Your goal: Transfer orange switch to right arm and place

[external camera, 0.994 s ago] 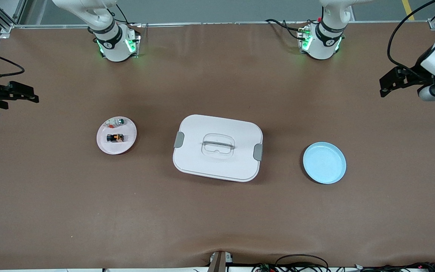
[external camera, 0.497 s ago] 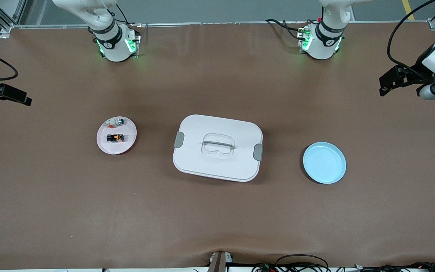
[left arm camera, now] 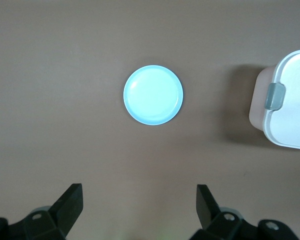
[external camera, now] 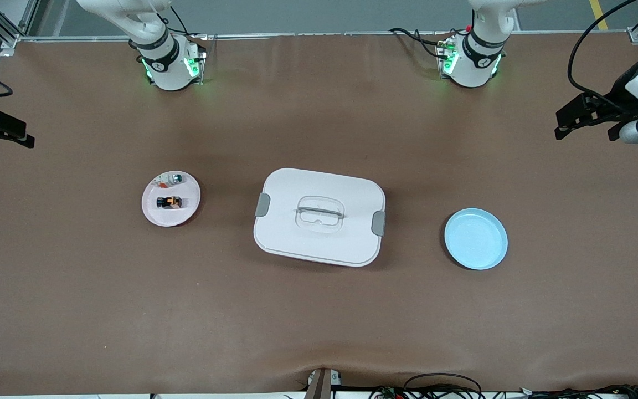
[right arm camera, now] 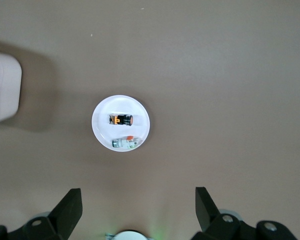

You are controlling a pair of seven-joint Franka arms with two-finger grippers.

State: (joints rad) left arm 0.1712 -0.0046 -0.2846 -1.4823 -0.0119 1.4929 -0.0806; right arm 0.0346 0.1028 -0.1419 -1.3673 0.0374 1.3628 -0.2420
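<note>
The orange switch (external camera: pixel 169 202), a tiny black block with orange markings, lies on a small white plate (external camera: pixel 185 215) toward the right arm's end of the table. It also shows in the right wrist view (right arm camera: pixel 120 120), on the plate (right arm camera: pixel 141 119). My right gripper (external camera: pixel 0 136) hangs open and empty high over the table edge at the right arm's end, its jaws wide apart in its wrist view (right arm camera: pixel 139 205). My left gripper (external camera: pixel 584 130) is open and empty over the left arm's end of the table, and shows in its wrist view (left arm camera: pixel 140 205).
A white lidded box (external camera: pixel 319 216) with grey latches sits mid-table. A light blue plate (external camera: pixel 476 239) lies toward the left arm's end and shows in the left wrist view (left arm camera: pixel 153 95). A white piece with a green end (external camera: pixel 175 178) and a red part shares the white plate.
My right gripper has drawn back toward the table edge at the right arm's end. My left gripper has shifted slightly. The switch and the plates have not moved.
</note>
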